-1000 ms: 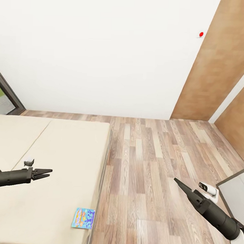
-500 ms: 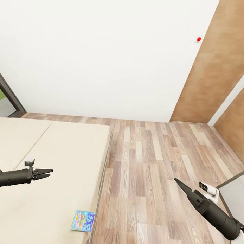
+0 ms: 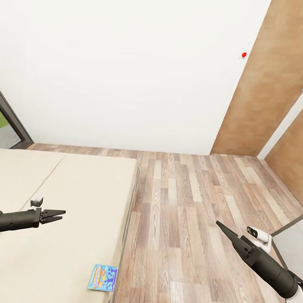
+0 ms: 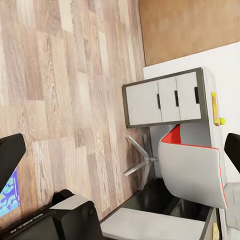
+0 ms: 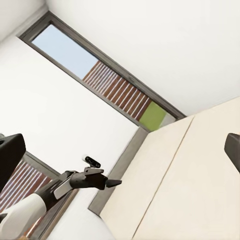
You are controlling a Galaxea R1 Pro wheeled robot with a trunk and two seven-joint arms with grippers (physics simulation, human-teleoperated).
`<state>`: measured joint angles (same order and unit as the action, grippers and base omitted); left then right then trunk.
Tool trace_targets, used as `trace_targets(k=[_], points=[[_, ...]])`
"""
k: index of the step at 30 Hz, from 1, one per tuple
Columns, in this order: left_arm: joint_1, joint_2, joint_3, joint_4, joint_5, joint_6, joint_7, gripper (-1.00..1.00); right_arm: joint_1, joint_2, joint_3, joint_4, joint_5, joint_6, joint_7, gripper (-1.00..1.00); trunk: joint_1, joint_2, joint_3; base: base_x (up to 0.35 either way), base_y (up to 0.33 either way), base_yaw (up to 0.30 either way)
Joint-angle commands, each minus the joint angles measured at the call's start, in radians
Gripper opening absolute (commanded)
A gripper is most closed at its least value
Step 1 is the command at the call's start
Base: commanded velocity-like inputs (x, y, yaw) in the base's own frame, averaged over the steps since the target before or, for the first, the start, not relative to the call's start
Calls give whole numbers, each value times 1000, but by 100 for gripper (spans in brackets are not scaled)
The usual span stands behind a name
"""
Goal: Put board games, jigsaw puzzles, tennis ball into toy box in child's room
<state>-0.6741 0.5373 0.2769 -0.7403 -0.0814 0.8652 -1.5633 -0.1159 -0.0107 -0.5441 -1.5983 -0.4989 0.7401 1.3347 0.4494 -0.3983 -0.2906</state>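
While both arms hang out front w/ nothing held, the left gripper (image 3: 62, 215) sits over the bed (image 3: 71, 196), its two fingers spread to a wide gap, tips far apart, empty. Below it and a bit toward the right arm, near the mattress edge, lies a blue board game (image 3: 103, 278), flat on the beige mattress, well apart from the gripper; the left wrist view catches a blue corner of it (image 4: 7, 194) beside one dark finger. Right gripper (image 3: 219, 226) hovers over the wood floor (image 3: 184, 200), fingers wide open, holding nothing. In the left wrist view, past the fingers: white drawers (image 4: 165, 98) of the tabletop unit, a small yellow-green ball (image 4: 222, 120) on the tabletop just beside a yellow slab on edge, and a grey chair w/ red trim (image 4: 192, 167) nearby. Right wrist view looks across the bed to the left arm (image 5: 75, 182), w/ a window (image 5: 100, 77) behind. White wall (image 3: 128, 67) and brown door (image 3: 267, 94) lie beyond both grippers.
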Motion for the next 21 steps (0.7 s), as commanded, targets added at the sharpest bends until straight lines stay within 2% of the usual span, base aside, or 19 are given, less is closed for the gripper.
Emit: trace_targets(k=[1, 21], points=[[-1, 0, 2, -1, -9, 11, -7, 100, -1, 0, 0, 0, -3, 9, 1, 100, 1, -2, 0, 0, 0, 0], [-1, -2, 2, -1, -9, 9, -7, 100, -1, 0, 0, 0, -3, 9, 1, 100, 1, -2, 33, 0, 0, 49]])
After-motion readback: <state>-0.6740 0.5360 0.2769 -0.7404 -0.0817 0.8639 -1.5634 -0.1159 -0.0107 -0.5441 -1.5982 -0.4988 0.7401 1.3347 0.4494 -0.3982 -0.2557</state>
